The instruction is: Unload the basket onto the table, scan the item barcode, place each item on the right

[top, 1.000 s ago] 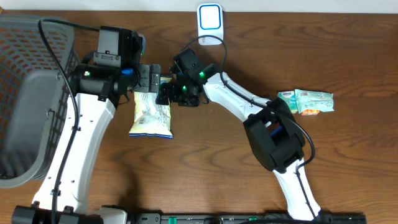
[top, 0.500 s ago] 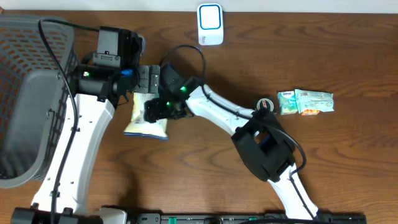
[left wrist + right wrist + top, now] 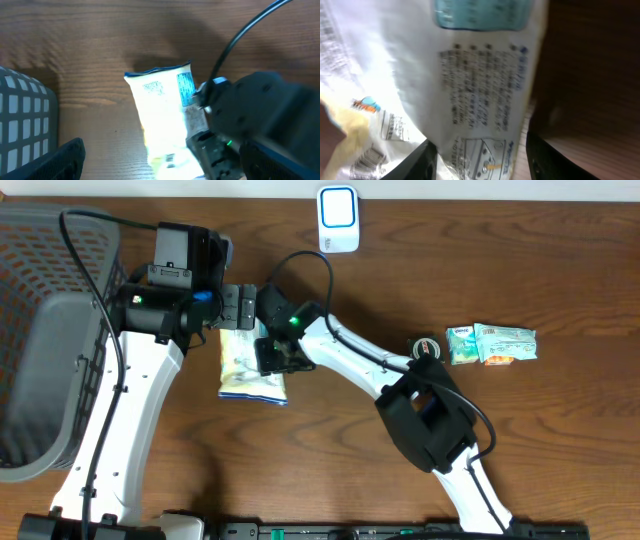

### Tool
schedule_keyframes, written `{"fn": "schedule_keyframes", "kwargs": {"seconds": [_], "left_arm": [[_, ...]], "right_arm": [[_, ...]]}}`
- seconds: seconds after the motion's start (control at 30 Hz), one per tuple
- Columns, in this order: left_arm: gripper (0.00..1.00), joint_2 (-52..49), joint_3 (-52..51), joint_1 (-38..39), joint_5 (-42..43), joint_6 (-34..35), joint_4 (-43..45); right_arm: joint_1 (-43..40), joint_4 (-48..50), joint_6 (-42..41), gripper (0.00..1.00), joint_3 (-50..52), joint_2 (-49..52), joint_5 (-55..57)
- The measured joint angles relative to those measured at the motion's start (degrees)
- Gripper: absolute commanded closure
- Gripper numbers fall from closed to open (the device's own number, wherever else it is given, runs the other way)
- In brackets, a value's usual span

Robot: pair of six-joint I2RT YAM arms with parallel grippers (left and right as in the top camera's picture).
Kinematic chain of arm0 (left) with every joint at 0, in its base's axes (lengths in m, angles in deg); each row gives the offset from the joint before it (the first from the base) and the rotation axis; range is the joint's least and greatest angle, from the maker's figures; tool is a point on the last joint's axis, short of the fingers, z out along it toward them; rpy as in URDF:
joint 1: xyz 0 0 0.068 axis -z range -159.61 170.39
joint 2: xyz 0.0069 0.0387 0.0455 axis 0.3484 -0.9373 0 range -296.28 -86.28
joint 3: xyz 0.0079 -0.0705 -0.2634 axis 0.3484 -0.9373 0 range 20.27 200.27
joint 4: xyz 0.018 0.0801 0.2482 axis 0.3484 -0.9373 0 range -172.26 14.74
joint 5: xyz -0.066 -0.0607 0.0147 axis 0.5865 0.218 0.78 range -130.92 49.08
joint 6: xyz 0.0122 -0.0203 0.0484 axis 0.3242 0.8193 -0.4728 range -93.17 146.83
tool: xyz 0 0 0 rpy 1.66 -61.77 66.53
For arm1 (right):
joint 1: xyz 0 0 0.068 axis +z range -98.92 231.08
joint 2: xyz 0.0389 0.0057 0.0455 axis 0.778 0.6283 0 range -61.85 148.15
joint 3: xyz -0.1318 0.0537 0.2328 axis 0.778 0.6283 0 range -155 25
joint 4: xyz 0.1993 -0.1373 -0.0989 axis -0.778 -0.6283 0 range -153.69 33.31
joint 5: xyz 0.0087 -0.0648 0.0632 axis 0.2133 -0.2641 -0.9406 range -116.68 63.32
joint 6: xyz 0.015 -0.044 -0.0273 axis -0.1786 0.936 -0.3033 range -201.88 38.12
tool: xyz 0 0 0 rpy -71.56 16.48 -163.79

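Brown wooden table (image 3: 560,430): white-and-blue plastic snack packet (image 3: 250,372) centre-left; right gripper (image 3: 478,146) jaws straddle it, grip unclear; left gripper (image 3: 238,307) jaws wide

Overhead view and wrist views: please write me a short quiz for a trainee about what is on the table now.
1. True or false: the snack bag lies on the table, outside the basket.
2. The white scanner stands: A at the table's far edge; B in the basket; C under the bag.
3. Which tool is closest to the bag?
Key: 1 true; 2 A; 3 the right tool.
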Motion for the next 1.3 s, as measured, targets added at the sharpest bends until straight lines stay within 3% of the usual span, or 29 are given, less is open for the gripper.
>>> {"fn": "schedule_keyframes", "kwargs": {"seconds": [0.13, 0.37, 0.53, 0.7, 0.93, 1.3], "left_arm": [[0.02, 0.0, 0.0, 0.0, 0.02, 0.15, 0.0], [0.02, 0.0, 0.0, 0.0, 0.02, 0.13, 0.0], [0.02, 0.0, 0.0, 0.0, 0.02, 0.15, 0.0], [0.02, 0.0, 0.0, 0.0, 0.02, 0.15, -0.02], [0.02, 0.0, 0.0, 0.0, 0.02, 0.15, 0.0], [0.02, 0.0, 0.0, 0.0, 0.02, 0.15, 0.0]], "right_arm": [[-3.54, -3.8, 1.38, 0.4, 0.02, -0.72, 0.55], [-12.41, -6.8, 12.17, 0.34, 0.85, -2.58, 4.28], [-16.31, -7.28, 18.78, 0.25, 0.98, -3.52, 5.16], [-17.27, -7.56, 23.19, 0.28, -0.59, -5.68, -0.52], [-15.21, -5.7, 22.08, 0.42, -3.28, -11.23, -8.61], [-8.2, -6.21, 15.85, 0.39, -2.71, -4.55, -13.2]]}}
